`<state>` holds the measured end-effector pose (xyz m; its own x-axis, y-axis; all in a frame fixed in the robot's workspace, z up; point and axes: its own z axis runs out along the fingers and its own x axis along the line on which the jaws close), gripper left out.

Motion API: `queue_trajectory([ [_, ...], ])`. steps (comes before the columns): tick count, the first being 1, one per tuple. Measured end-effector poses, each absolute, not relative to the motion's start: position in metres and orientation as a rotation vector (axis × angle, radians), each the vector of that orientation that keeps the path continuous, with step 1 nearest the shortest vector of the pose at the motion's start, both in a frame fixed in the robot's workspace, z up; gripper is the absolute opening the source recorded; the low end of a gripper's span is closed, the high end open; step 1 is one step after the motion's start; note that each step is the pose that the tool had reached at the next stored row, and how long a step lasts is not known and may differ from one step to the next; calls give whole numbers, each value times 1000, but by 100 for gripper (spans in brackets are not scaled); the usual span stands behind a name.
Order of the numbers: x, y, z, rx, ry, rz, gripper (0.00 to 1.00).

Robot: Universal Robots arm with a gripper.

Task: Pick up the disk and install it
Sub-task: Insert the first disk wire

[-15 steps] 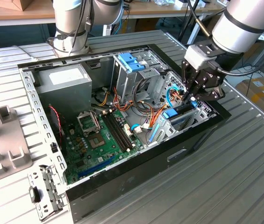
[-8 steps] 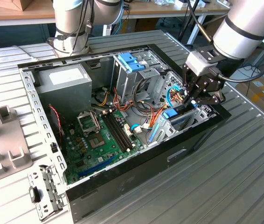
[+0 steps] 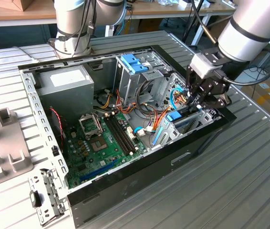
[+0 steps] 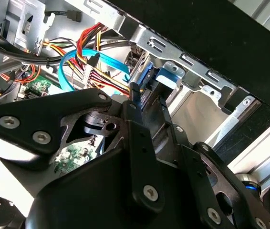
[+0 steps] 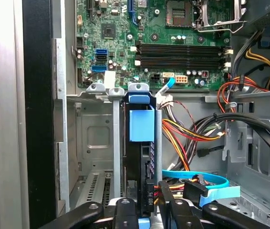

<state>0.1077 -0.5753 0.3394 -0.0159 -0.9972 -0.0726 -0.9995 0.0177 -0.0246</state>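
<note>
1. We see a big open computer case of black and grey metal lying on a grey ribbed table.
2. The black gripper on the silver robot arm reaches down into the corner of the case at the exterior view's right.
3. The flat dark hard drive with a blue plastic end piece stands on its thin edge in a grey metal bay, near the green circuit board.
4. In the first wrist view the black fingers sit at the end of the drive, one on each side. They still look part open around it, but we cannot tell for sure.
5. A bundle of red, yellow and black wires and a light-blue flat cable lie just beside the drive.
</note>
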Motion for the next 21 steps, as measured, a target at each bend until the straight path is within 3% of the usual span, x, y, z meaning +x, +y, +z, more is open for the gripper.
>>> queue_trajectory([
  [8,108,-576,346,-2154,2190,52,31],
  [10,108,-576,347,-2154,2190,51,11],
  [21,109,-576,343,-2156,2193,57,11],
])
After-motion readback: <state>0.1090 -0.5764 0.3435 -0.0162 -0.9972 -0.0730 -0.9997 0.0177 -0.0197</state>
